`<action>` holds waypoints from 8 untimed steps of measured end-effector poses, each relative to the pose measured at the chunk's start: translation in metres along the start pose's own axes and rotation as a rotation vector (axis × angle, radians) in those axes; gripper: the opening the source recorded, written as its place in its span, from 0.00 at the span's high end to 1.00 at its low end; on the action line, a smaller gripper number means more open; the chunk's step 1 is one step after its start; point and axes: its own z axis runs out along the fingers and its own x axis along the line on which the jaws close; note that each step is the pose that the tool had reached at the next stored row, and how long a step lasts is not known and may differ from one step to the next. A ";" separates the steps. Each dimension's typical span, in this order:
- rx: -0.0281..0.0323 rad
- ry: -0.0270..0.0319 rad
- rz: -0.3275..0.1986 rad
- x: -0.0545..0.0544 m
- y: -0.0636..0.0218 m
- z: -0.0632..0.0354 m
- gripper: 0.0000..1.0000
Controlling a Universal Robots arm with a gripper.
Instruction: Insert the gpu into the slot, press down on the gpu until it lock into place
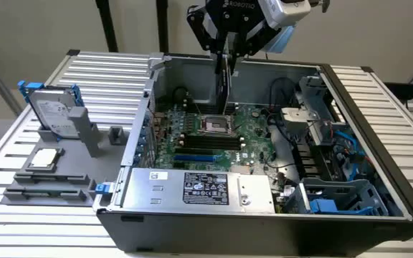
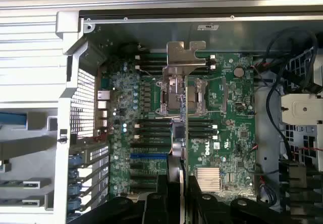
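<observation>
My gripper hangs over the open computer case, shut on the gpu. The card is held on edge and shows as a thin dark strip running down toward the motherboard. In the wrist view the gpu runs away from my gripper, and its silver metal bracket is at the far end. The card is above the CPU socket area and clear of the board. The bright-blue slot lies bare on the green board, toward the exterior view's left of the card. The wrist view shows the slot beside the card's edge.
A silver power supply box fills the case's front. The square CPU socket and black memory slots sit between card and slot. Cables and a blue drive cage crowd the exterior view's right. A hard drive stands outside the case.
</observation>
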 end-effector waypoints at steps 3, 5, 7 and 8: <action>0.0000 0.0000 0.000 0.000 0.0000 0.0000 0.74; 0.0000 0.0000 0.000 0.000 0.0000 0.0000 0.74; 0.0000 0.0000 0.000 0.000 0.0000 0.0000 0.74; 0.0000 0.0000 0.000 0.000 0.0000 0.0000 0.74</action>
